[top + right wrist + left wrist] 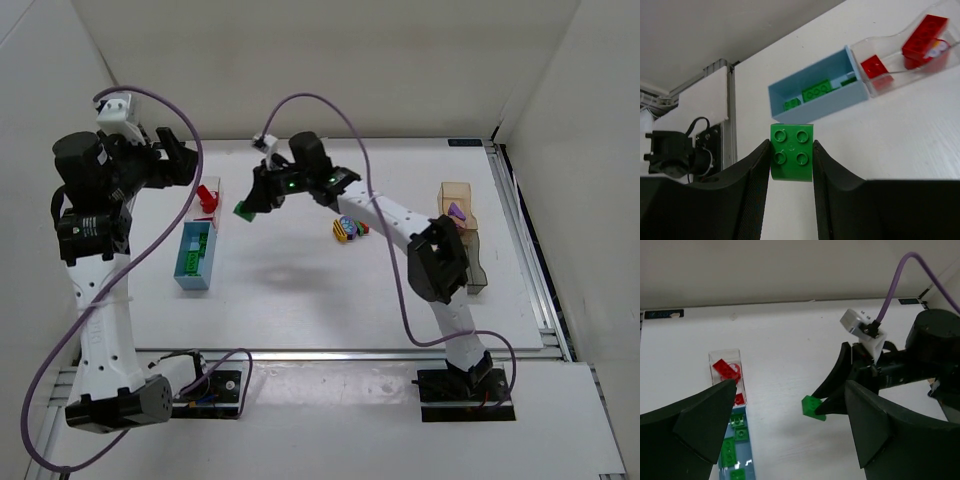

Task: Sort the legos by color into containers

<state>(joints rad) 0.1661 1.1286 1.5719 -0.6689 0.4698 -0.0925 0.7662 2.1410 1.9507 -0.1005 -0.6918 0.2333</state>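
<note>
Your green lego [791, 160]: smooth moulded plastic, slight gloss on the studs. Red legos [925, 32] are the same plastic, shinier. Right gripper [791, 146] and left gripper [790, 385]: fingers matt black plastic, faintly grainy faces. Light blue container [815, 109] is opaque satin plastic; clear container [725, 356] is glossy see-through plastic. Tan container [457, 190] and dark container [478, 272]: translucent tinted plastic. You're on a white matt table [330, 290], fine grain lines up close. Purple cable [892, 287] has a smooth sheath. Side rail [527, 250] looks like bare metal.
</note>
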